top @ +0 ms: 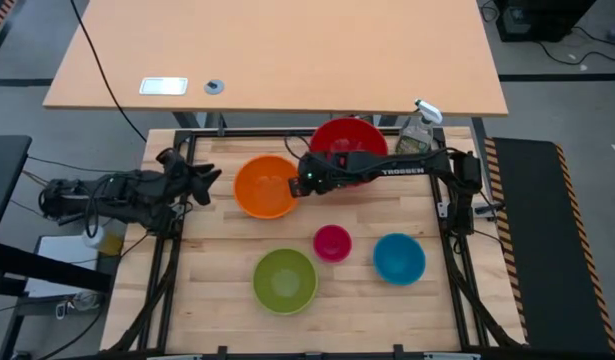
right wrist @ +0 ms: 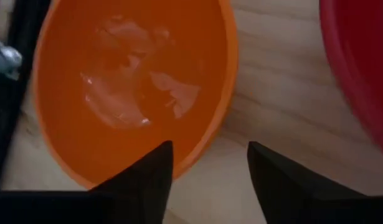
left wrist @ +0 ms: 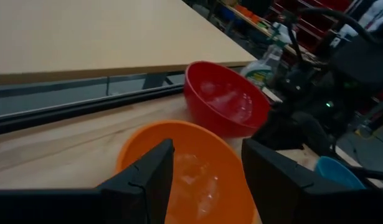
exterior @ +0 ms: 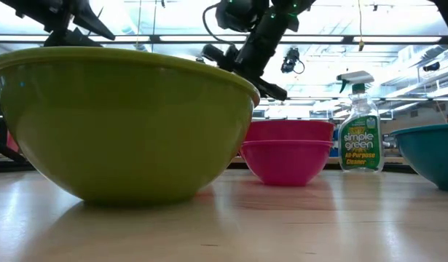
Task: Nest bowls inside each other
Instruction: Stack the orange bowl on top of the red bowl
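Right hand (top: pixel 295 186) sits over the right rim of the orange bowl (top: pixel 266 186), fingers spread apart, nothing in them; the right wrist view shows both fingertips (right wrist: pixel 147 177) above the bowl's edge and bare worktop (right wrist: pixel 278 93), not clamped on the rim. Right arm reaches in from the right side, crossing the near edge of the red bowl (top: pixel 348 143).

Orange bowl stands upright at far left-centre of the worktop, just left of the red bowl, apart from it. Red bowl is at the far edge, upright, empty. Spray bottle (top: pixel 418 128) stands just right of the red bowl.

Pink bowl (top: pixel 332 243) is at centre, near side; blue bowl (top: pixel 399 257) to its right; lime green bowl (top: pixel 285 279) nearest, left of pink. All separate, none nested.

Left hand (top: pixel 199 178) waits at the left edge of the worktop, left of the orange bowl, fingers (left wrist: pixel 144 180) parted and empty, pointed at the orange bowl.
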You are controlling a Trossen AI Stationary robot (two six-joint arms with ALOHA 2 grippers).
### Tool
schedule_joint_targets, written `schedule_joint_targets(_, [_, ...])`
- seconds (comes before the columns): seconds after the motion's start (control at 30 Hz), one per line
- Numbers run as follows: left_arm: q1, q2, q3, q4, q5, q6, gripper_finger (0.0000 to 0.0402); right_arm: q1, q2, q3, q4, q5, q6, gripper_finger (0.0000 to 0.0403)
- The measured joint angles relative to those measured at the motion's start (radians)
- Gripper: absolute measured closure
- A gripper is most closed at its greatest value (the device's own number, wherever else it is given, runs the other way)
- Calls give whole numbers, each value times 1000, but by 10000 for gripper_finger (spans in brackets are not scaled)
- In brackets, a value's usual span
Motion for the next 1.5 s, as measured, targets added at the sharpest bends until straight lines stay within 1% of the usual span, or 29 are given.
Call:
schedule_joint_targets(0.07, [14, 0, 0, 1, 0, 1, 209, 9, 0, -30, 37, -1, 64, 176])
schedule_joint_targets(0.13, [26, 0, 0, 1, 0, 3, 209, 25, 1, -53, 37, 15, 123, 176])
schedule_joint_targets(0.33, [48, 0, 0, 1, 0, 14, 209, 60, 1, -121, 141, 88, 239, 197])
schedule_joint_targets(0.43, [49, 0, 0, 2, -1, 34, 209, 62, 11, -134, 186, 134, 266, 206])
schedule_joint_targets(0.53, [48, 0, 0, 3, 0, 34, 209, 61, 36, -138, 212, 152, 270, 212])
schedule_joint_targets(0.67, [48, 0, 0, 11, 5, 32, 209, 61, 63, -137, 307, 151, 272, 217])
schedule_joint_targets(0.83, [48, 0, 0, 16, 11, 29, 209, 58, 96, -135, 325, 153, 322, 229])
schedule_joint_targets(1.0, [46, 5, 0, 25, 27, 27, 209, 59, 100, -136, 323, 167, 341, 269])
schedule_joint_targets(1.27, [46, 10, 0, 49, 74, 28, 209, 45, 102, -138, 297, 174, 328, 376])
schedule_joint_targets(1.33, [46, 3, 0, 95, 93, 42, 209, 45, 102, -136, 306, 183, 313, 382])
schedule_joint_targets(1.5, [46, 3, 0, 202, 120, 147, 209, 40, 100, -137, 306, 149, 297, 378])
